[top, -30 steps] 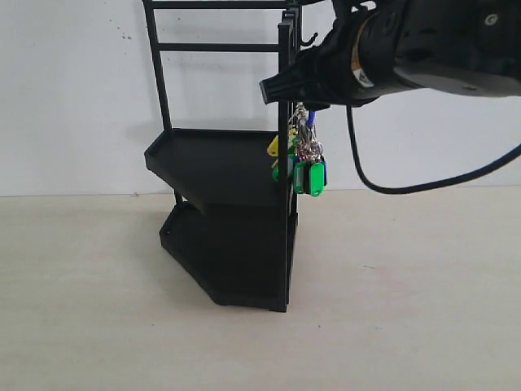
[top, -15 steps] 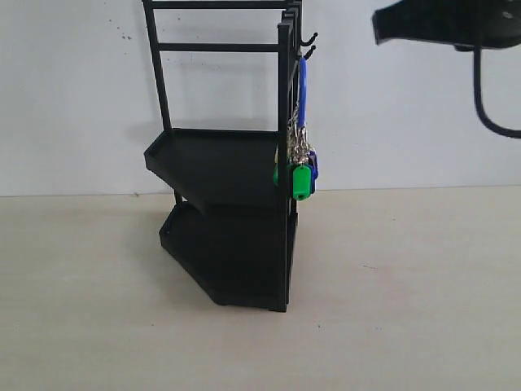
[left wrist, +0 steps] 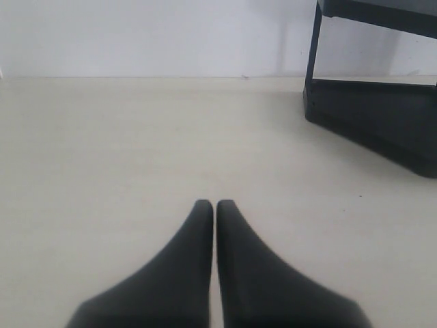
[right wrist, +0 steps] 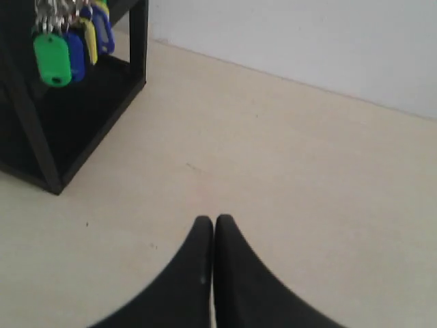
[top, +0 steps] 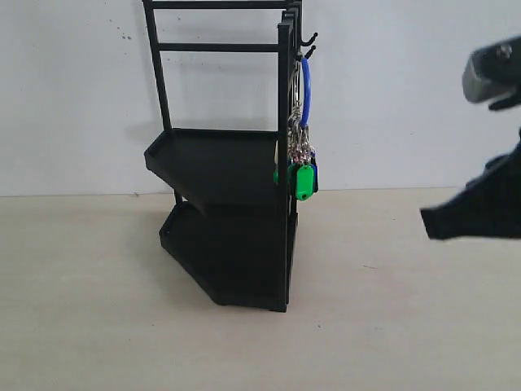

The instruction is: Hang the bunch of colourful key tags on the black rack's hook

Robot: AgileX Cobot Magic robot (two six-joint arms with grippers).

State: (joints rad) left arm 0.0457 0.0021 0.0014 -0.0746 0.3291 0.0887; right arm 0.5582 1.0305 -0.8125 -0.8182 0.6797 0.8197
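Observation:
The colourful key tag bunch (top: 303,155) hangs from a hook at the top right of the black rack (top: 228,212), its blue-sheathed ring up and green and blue tags below. No gripper touches it. The right wrist view shows the tags (right wrist: 65,48) beside the rack's post (right wrist: 140,41). My right gripper (right wrist: 214,220) is shut and empty over the bare table, well away from the bunch; in the exterior view it is the dark tip (top: 427,224) at mid-height at the right. My left gripper (left wrist: 215,203) is shut and empty, with the rack's base (left wrist: 375,123) off to one side.
A white wall (top: 407,98) stands behind the rack. The pale tabletop (top: 122,326) spreads in front of and to both sides of the rack. The right arm's body (top: 492,73) hangs at the exterior view's right edge.
The right gripper let go of the bunch at the hook, drew back to the right and came down a little. The bunch dropped onto the hook and now hangs free.

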